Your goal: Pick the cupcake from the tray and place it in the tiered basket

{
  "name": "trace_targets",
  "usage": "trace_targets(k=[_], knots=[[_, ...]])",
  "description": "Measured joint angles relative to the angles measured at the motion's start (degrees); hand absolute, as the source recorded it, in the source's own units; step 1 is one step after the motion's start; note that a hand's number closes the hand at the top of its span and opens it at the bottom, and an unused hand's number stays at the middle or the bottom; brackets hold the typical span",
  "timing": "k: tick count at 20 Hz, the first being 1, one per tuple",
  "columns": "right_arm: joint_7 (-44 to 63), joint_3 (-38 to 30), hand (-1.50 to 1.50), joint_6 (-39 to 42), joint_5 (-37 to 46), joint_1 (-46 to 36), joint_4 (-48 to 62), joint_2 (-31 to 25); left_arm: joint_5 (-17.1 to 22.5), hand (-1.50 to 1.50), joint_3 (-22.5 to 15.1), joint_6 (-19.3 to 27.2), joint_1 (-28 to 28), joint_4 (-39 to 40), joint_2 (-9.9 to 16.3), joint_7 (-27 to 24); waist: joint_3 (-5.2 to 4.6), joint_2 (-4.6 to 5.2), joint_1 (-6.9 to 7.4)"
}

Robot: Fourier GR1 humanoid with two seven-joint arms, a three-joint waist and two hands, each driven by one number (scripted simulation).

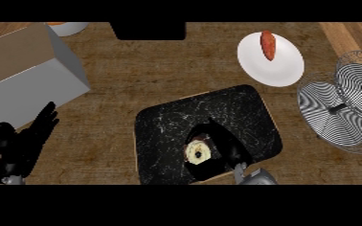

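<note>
The cupcake (pixel 197 152), pale frosting in a dark wrapper, sits in the lower middle of the black marbled tray (pixel 176 119). My right hand (pixel 228 146) comes in from the lower edge and lies over the tray just right of the cupcake. Its fingers look curled over and around the top of the cupcake, though black on black makes this hard to read. The wire tiered basket (pixel 332 107) stands at the right edge. My left hand (pixel 27 139) rests open at the lower left, fingers up, far from the tray.
A white plate (pixel 279 69) with a reddish oblong food (pixel 268 45) lies behind the tray, left of the basket. A grey and brown box (pixel 35 72) fills the upper left. A bowl's rim (pixel 68 27) and a black block (pixel 148 31) sit at the far edge.
</note>
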Motion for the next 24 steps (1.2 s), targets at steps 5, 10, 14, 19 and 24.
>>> trace_targets(k=[5, 10, 14, 19, 24], knots=[[2.1, -2.1, 1.50, -3.1, 1.3, -1.4, -0.6, 0.0, -0.4, 0.00, 0.7, -0.7, 0.4, -0.3, -0.1, 0.0, 0.20, 0.32, 0.15], [17.8, -2.7, 1.50, -13.9, 14.9, -9.4, 4.1, 0.5, -0.8, 0.00, 0.3, -0.8, -0.1, -0.2, -0.1, 0.5, 0.03, 0.43, 0.87], [31.2, -2.7, 1.50, -18.2, 27.3, -17.2, 8.2, 0.8, -1.1, 0.00, -0.1, -0.8, -0.7, 0.0, -0.1, 0.6, -0.09, 0.33, 1.32], [39.4, -2.6, 1.50, -18.2, 41.0, -27.0, 11.3, 0.7, -1.3, 0.00, -0.3, -0.7, -0.6, 0.5, -0.5, 0.5, -0.01, 0.09, 1.50], [43.5, -4.2, 1.50, -16.3, 52.4, -34.8, 11.5, 0.6, -1.2, 0.00, 0.3, -0.5, -0.8, 0.8, -0.2, 0.8, 0.11, -0.20, 0.78]])
